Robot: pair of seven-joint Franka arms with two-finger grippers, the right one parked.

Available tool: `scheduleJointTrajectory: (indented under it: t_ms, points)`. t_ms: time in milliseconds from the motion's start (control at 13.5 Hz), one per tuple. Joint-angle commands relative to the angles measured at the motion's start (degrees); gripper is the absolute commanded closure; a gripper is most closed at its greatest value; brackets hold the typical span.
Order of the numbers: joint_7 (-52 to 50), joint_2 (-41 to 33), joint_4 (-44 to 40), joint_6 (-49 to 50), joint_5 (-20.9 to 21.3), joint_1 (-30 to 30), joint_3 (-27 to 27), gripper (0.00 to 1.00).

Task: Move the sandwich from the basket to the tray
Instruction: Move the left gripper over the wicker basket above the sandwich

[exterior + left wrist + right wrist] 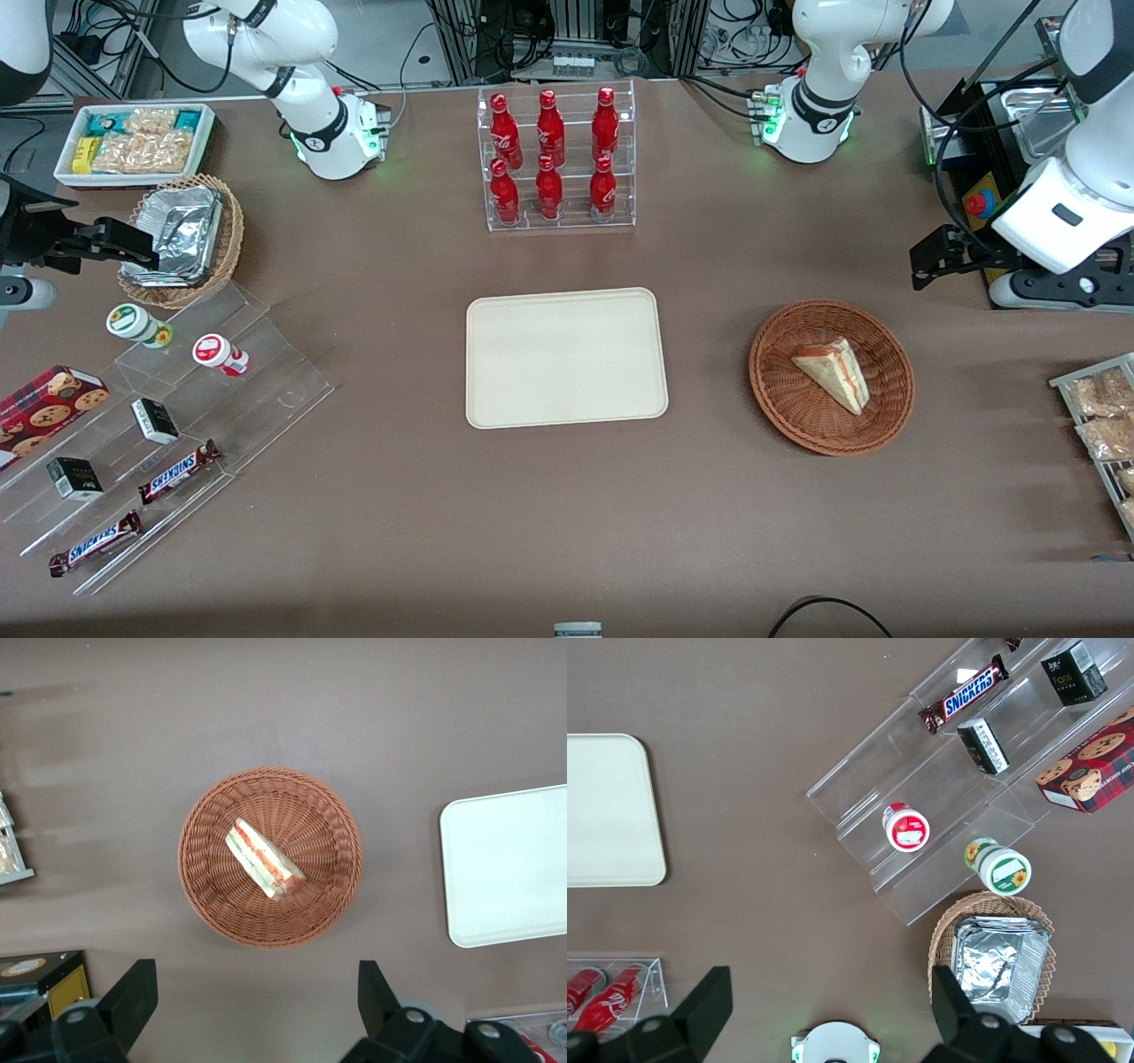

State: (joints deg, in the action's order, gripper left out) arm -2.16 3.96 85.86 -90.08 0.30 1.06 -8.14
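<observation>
The sandwich (834,372) lies in the reddish-brown wicker basket (780,400), which sits on the table beside the cream tray (565,357), apart from it. The left gripper (257,1003) hangs high above the basket, fingers (133,997) spread wide apart, holding nothing

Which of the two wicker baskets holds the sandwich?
The reddish-brown basket beneath the open gripper holds the sandwich; the lighter tan basket holds crumpled foil.

Left arm, raised pose
Hand (257,1010) held high above the surface, fingers (133,997) spread wide apart, nothing between them.
</observation>
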Motion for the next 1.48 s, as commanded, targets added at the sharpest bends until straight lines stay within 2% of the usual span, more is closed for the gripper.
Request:
scheduleJointTrajectory:
  t_ms: [0, 296, 667, 889, 1407]
  points:
    - [0.4, 0.1, -1.6, 2.1, -1.4, 0.2, 0.8, 0.0]
    - [0.6, 0.6, 2.7, 0.6, -0.7, 0.9, 0.8, 0.0]
    - [-1.3, -2.7, 20.6, -16.0, -0.5, 2.0, 0.8, 0.0]
    - [-9.7, -3.4, 27.8, -24.2, -0.5, 2.0, 0.8, 0.0]
    - [-24.8, -3.1, 38.0, -35.9, -0.5, 2.2, 0.8, 0.0]
